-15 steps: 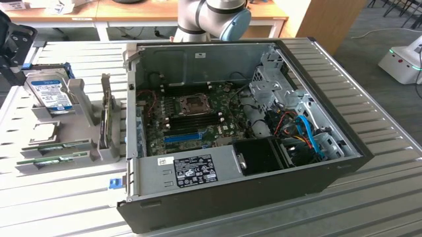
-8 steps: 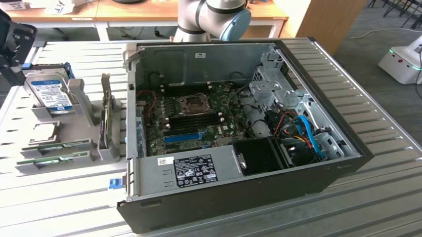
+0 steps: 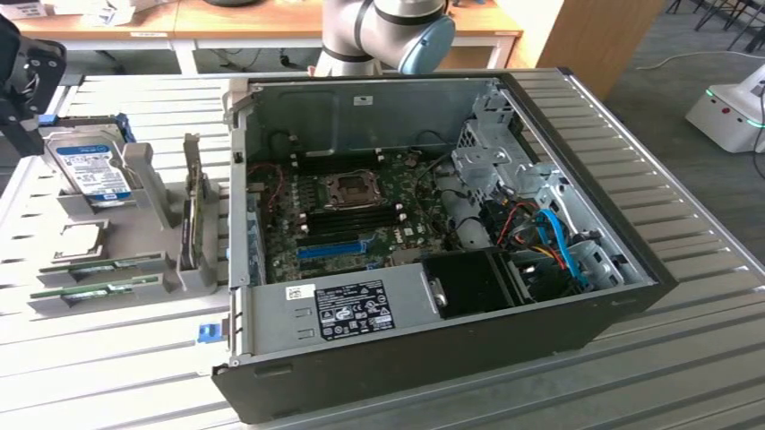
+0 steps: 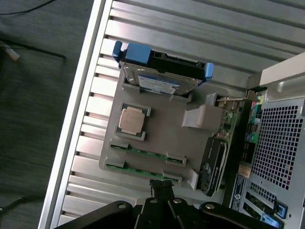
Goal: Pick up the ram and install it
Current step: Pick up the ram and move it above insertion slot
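Gripper (image 4: 162, 187): jaws closed, holding nothing, near the gray parts holder (image 4: 164, 136). Ram (image 4: 145, 153): two green sticks slotted along the holder's edge, beside the CPU (image 4: 132, 121); hard drive (image 4: 159, 78) at the holder's opposite end.

Setting: robotics lab. Evidence:
- grey jointed robot arm with blue caps (image 3: 373, 31) at the edge of a ribbed aluminium worktable (image 3: 682, 358)
- open black desktop computer case (image 3: 622, 309) on that table
- grey moulded parts holder (image 4: 162, 129) beside the case
- light wooden desks (image 3: 239, 20) behind
- white floor-standing machine with a green light strip (image 3: 729, 107)
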You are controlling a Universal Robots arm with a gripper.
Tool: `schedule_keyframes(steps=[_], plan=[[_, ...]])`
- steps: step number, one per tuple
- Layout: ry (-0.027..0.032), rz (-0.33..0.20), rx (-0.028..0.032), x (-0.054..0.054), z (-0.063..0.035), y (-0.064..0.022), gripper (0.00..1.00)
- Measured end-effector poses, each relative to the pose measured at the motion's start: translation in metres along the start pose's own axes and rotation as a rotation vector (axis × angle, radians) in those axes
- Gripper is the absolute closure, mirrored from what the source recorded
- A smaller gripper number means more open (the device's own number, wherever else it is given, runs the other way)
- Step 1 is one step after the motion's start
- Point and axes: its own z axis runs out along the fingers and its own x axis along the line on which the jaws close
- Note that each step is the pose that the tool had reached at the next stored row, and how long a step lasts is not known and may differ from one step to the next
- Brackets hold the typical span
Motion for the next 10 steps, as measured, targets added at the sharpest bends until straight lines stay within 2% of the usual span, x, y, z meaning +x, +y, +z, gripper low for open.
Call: schedule_keyframes(steps=[10], plan=[[0.0081,-0.182,-0.0035,0.0,0.0008,0.0,0.89]])
